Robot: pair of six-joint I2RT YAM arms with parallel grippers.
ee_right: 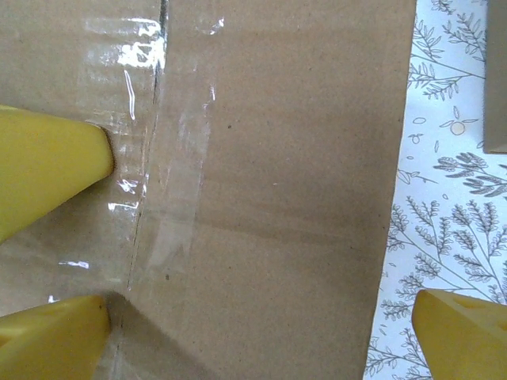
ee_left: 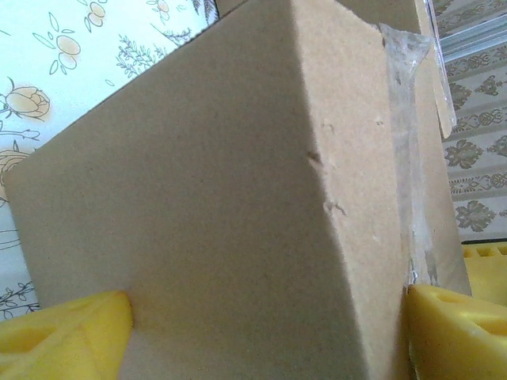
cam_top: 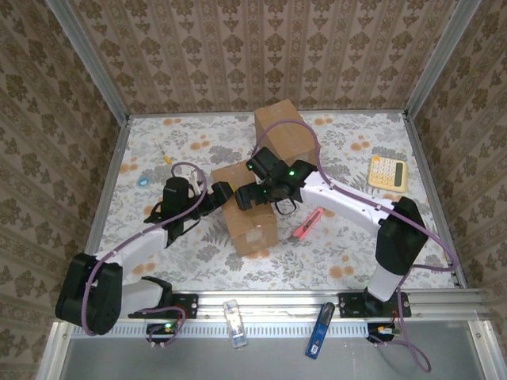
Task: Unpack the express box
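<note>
Now left gripper [ee_left: 261,332] jaws spread, straddling the taped express box [cam_top: 249,214]; right gripper [ee_right: 261,317] spread wide over its top seam.

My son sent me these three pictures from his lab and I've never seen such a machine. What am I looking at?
Two white robot arms are bolted at a table's near edge. The overhead picture shows both meeting at a taped cardboard box; a second box, a calculator and a red cutter lie nearby. The other two pictures come from cameras on the wrists, where the yellow shapes are fingertips. The left gripper stands wide around the box's side. The right gripper hangs open over the taped top seam.
</note>
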